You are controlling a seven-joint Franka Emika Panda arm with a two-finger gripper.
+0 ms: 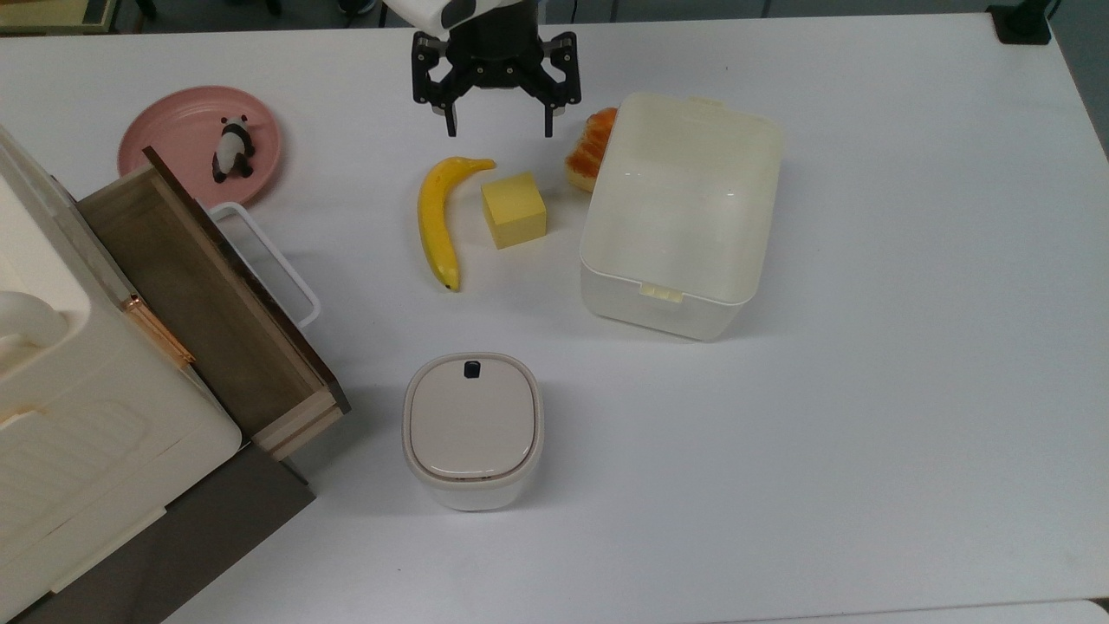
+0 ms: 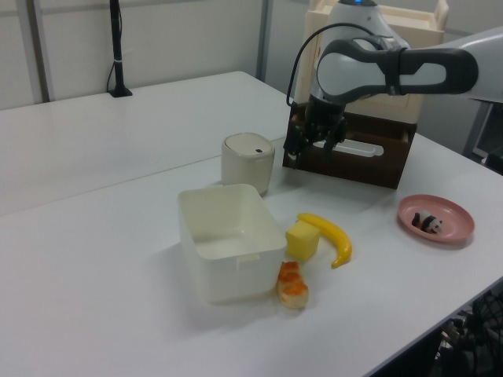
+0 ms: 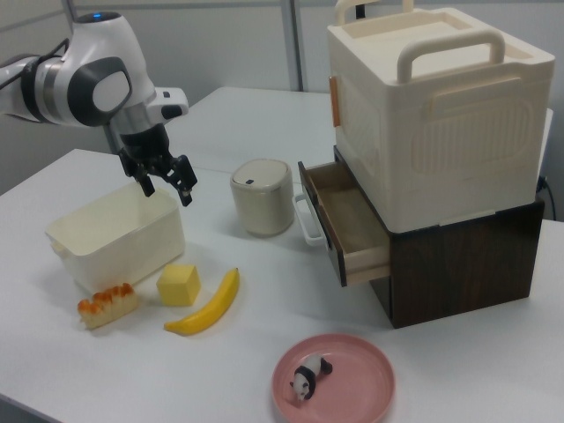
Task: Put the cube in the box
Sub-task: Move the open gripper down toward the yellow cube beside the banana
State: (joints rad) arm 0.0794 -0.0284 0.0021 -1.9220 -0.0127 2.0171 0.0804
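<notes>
Matt yellow cube [image 1: 514,210], glossy cream plastic box [image 1: 681,295], brown wooden drawer [image 1: 204,303], smooth white table [image 1: 866,390].

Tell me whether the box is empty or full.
Empty. The top view shows the box's bare floor, and the cube sits on the table beside it.
</notes>
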